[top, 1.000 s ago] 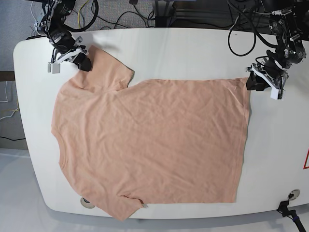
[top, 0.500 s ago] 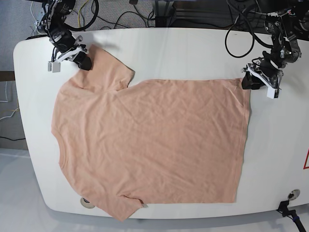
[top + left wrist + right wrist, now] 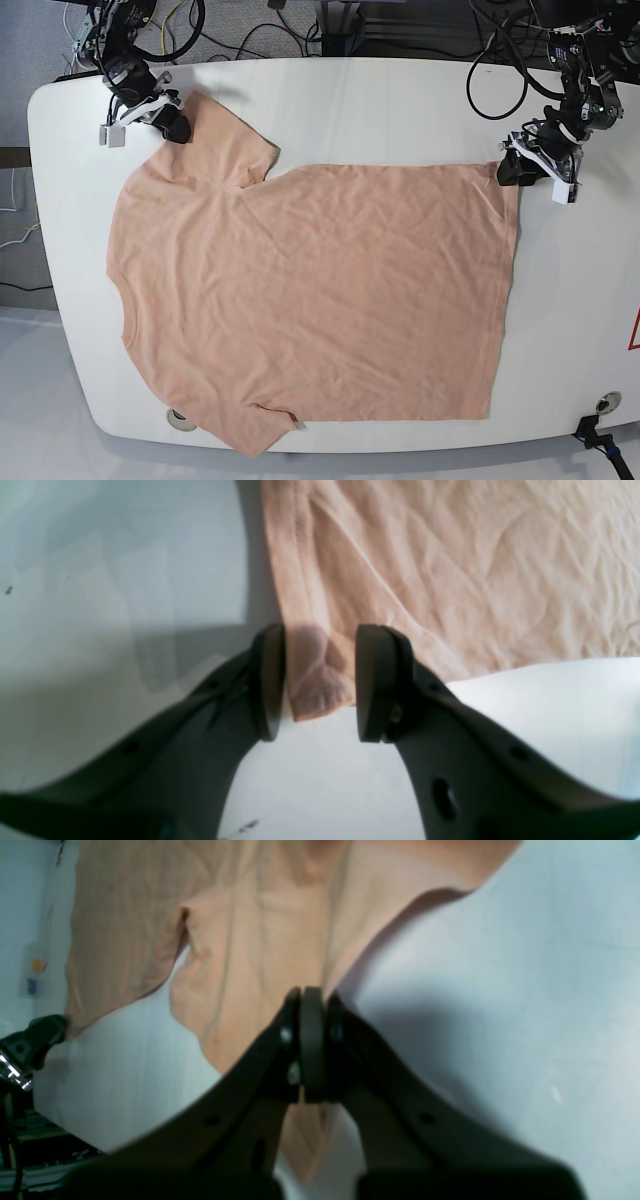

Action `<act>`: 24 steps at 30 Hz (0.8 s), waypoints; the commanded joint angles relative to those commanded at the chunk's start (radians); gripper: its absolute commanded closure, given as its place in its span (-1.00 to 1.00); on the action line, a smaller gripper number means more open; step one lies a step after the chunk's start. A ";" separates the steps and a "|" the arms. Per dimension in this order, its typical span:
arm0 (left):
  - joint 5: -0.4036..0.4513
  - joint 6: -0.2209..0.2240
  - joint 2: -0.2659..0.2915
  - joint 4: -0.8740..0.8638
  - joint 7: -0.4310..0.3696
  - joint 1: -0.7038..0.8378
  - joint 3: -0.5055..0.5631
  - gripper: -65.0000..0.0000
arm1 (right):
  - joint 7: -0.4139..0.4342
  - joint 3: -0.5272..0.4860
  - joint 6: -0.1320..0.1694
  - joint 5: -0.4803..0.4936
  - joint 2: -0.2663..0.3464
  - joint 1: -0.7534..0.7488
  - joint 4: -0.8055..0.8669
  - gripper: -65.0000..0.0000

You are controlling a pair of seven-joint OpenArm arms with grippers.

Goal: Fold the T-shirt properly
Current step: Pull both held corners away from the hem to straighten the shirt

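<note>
The peach T-shirt lies spread flat on the white table, plain side up, collar end to the left and hem to the right. In the base view my left gripper is at the hem's far right corner. In the left wrist view it is open, with the crumpled hem corner between its jaws. My right gripper is at the far left sleeve. In the right wrist view it is shut on the sleeve's edge, which is slightly lifted.
Cables hang behind the table's back edge. Two round fittings sit at the front edge, one on the left and one on the right. A red sticker is at the right edge.
My left gripper has moved left onto the hem's far corner. My right gripper has stayed at the sleeve, shifting only slightly.
</note>
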 joint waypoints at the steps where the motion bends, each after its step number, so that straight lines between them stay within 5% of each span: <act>1: 0.001 0.002 0.001 -0.001 -0.002 0.001 0.002 0.35 | 0.001 0.002 0.000 0.000 -0.001 -0.002 -0.001 1.00; 6: -0.001 -0.003 0.002 -0.001 0.003 0.002 0.006 0.49 | -0.001 0.005 0.000 0.001 -0.002 -0.005 0.002 1.00; 9: 0.000 -0.006 0.001 0.002 -0.023 0.002 0.014 1.00 | -0.003 0.006 0.000 0.000 -0.003 -0.006 0.002 1.00; 24: 0.016 0.010 -0.016 0.155 -0.005 0.120 -0.015 1.00 | 0.010 0.090 0.000 0.058 0.025 -0.090 0.178 1.00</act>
